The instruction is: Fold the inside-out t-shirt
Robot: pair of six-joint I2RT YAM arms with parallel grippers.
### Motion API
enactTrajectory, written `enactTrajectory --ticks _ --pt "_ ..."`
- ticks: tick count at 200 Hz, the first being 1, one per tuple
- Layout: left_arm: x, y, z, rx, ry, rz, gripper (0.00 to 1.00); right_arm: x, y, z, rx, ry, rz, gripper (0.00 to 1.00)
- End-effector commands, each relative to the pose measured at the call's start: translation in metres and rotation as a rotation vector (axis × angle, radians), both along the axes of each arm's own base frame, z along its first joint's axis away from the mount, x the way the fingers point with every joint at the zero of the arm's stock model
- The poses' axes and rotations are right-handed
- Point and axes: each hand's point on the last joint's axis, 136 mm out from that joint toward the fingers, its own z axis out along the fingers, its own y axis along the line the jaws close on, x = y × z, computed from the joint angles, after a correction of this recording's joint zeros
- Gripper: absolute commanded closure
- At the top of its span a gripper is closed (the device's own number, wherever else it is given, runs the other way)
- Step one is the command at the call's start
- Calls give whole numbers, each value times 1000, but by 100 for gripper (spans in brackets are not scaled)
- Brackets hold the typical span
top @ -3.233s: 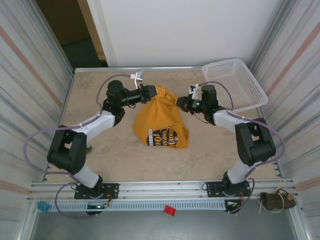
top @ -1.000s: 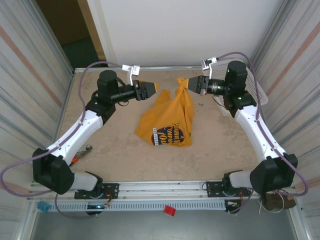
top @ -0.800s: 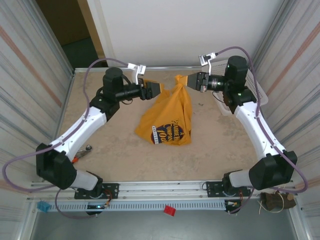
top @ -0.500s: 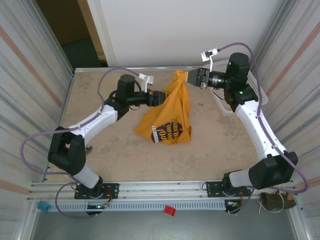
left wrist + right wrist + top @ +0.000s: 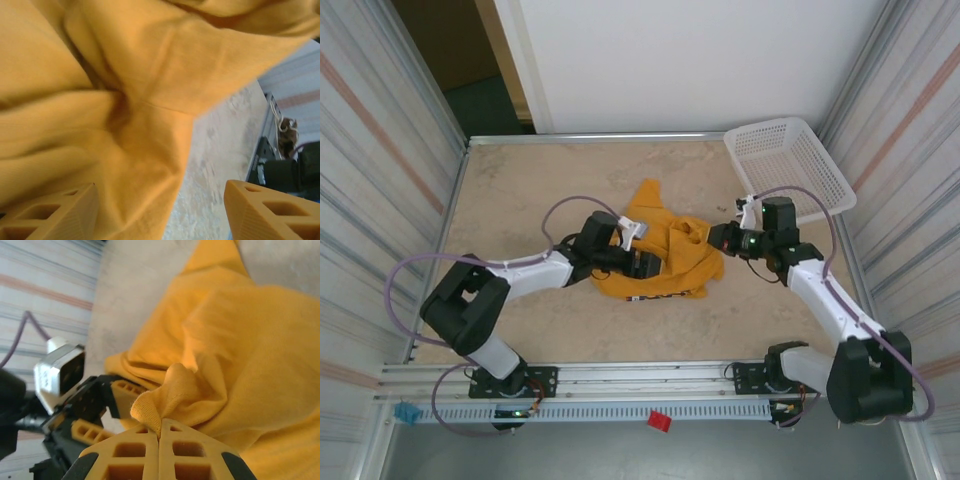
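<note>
The right gripper [image 5: 717, 240] has its jaws clamped on a fold at 3 o'clock of the t-shirt [image 5: 665, 255]. The left gripper [image 5: 645, 265], jaws wide and gripping nothing over the t-shirt's middle, should pinch only 1 layer.

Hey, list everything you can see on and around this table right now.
t-shirt: one, mustard yellow, crumpled mid-table
basket: one, white, table's far right corner
table: one, tan
red piece: one, red, near rail
blue piece: one, blue, near rail, left end
bundle: one, brown, near right corner
left hand: one, orange fingers, open over the t-shirt's middle
right hand: one, orange fingers, shut on a pinch of t-shirt
</note>
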Motion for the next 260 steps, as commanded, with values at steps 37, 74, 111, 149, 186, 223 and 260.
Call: enactTrajectory --ticks 37,74,111,149,186,223,260 --pt "68 -9 79 -9 -196 70 30 -9 7 49 -15 -188 100 100" --pt "79 -29 72 65 -254 0 30 -9 7 47 -19 -188 99 100" --pt "76 -41 56 136 -302 -54 30 -9 7 45 -24 -186 102 100" --pt "83 -50 48 146 -309 -60 30 -9 7 44 -21 -184 105 100" --pt "90 -65 46 150 -320 -79 30 -9 8 47 -15 -189 105 100" --pt "86 -82 44 129 -328 -149 30 -9 8 49 -13 -194 103 100" --pt "67 -90 35 58 -283 -228 32 -7 6 51 -18 -200 93 100"
